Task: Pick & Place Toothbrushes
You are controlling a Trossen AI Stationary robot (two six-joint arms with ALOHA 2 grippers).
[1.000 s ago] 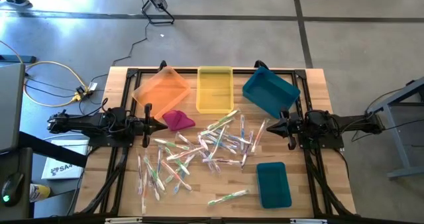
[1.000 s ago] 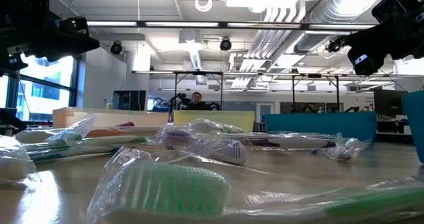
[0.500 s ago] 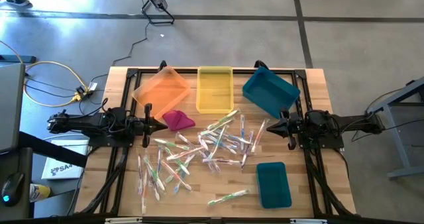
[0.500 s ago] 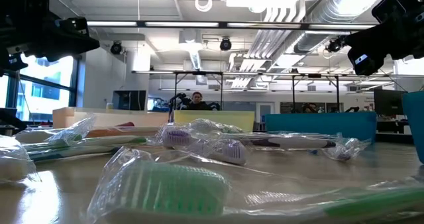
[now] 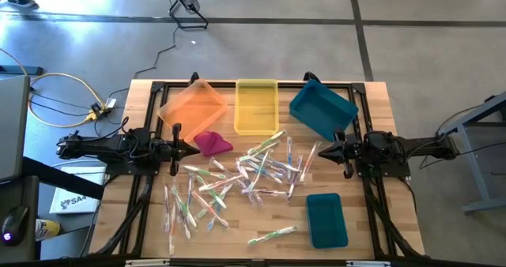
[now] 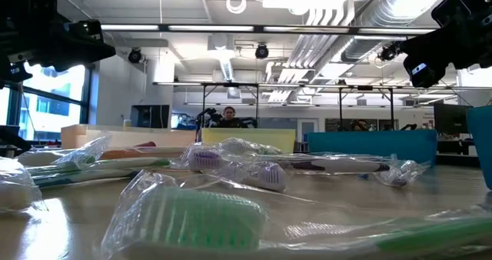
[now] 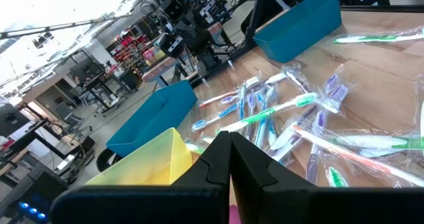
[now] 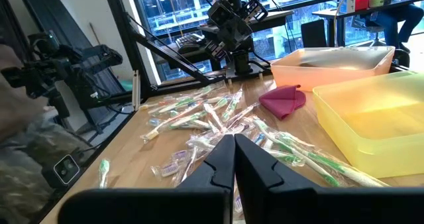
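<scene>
Several wrapped toothbrushes [image 5: 237, 180] lie scattered flat on the middle of the wooden table; they also show in the left wrist view [image 7: 298, 118] and the right wrist view [image 8: 218, 118]. My left gripper [image 5: 194, 148] hovers at the table's left edge, shut, above the wood and beside the magenta cloth [image 5: 212, 143]. My right gripper [image 5: 322, 151] hovers at the right edge, shut, pointing level at the pile. In each wrist view the two dark fingers meet with no gap: left gripper [image 7: 229, 159], right gripper [image 8: 234, 159]. Neither holds anything.
At the far edge stand an orange bin [image 5: 192, 105], a yellow bin [image 5: 256, 105] and a tilted teal bin [image 5: 322, 109]. A second teal bin [image 5: 326, 219] sits near the front right. A person [image 6: 227, 115] shows far off in the room behind.
</scene>
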